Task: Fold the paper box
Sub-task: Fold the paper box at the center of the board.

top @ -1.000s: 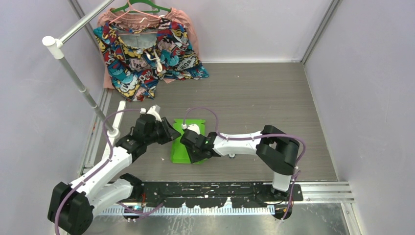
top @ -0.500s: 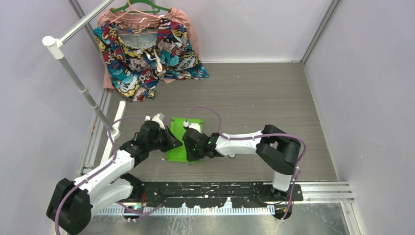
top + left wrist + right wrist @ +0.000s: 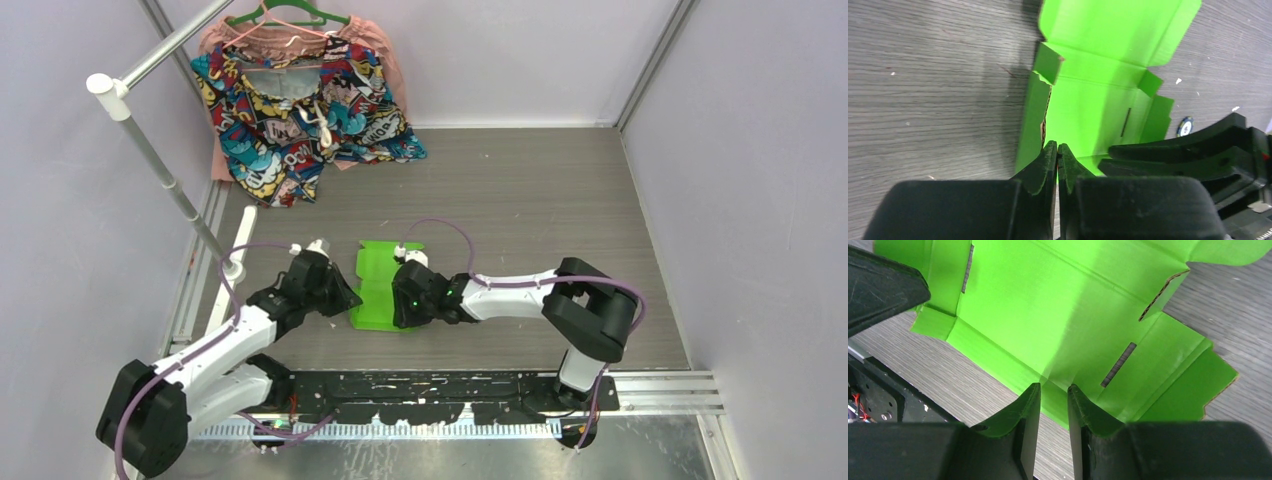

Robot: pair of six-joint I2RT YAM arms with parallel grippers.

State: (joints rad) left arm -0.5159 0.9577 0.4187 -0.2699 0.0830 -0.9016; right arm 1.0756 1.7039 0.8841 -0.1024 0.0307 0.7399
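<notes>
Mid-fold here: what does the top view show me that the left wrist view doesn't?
Only the top view: the garment at the far left, the rack pole beside it, and how much table lies around the work.
Only the left wrist view: the left hand pinched shut on the near left wall of the box, and a slot in the box floor.
Both: the open box on the table, with the right hand at its near right side.
</notes>
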